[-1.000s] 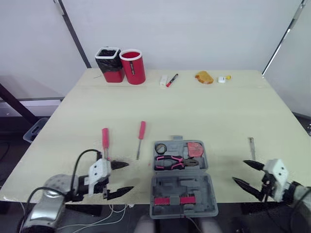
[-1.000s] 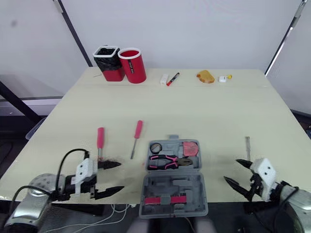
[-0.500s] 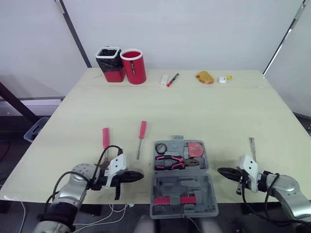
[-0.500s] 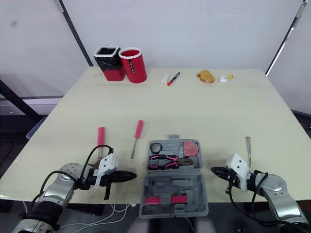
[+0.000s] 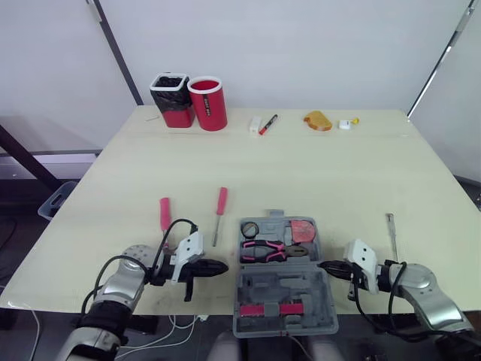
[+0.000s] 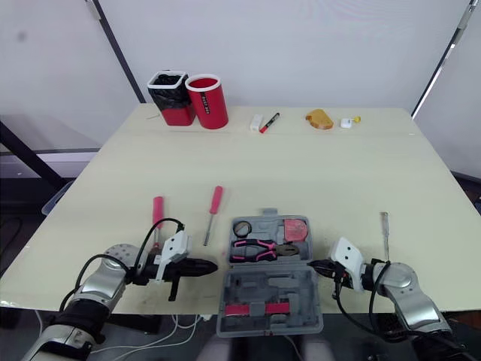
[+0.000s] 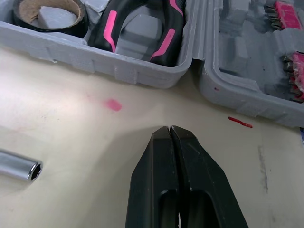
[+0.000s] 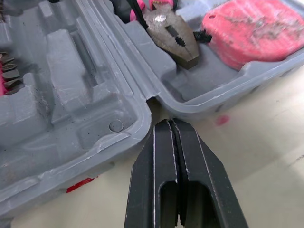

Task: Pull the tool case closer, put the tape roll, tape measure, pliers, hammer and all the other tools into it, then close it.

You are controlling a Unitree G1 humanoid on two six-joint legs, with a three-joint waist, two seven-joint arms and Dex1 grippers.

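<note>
The tool case (image 5: 301, 292) lies open at the near middle edge of the bench (image 5: 301, 165). Its far half holds the tape roll (image 5: 249, 229), pliers (image 5: 263, 251) and pink tape measure (image 5: 303, 231). The left gripper (image 7: 169, 129), fingers pressed together and empty, points at the case's left side by the hinge. The right gripper (image 8: 168, 122), likewise closed and empty, sits just beside the hinge on the right. Left of the case lie a hammer and a socket driver (image 5: 219, 207). A metal tool (image 5: 391, 226) lies well apart on the right.

Your left gripper (image 7: 170, 132) has its two black fingers pressed together, near the open grey tool case (image 7: 142, 73). In it you see the pliers (image 7: 108, 31) and the tape roll (image 7: 80, 20).
</note>
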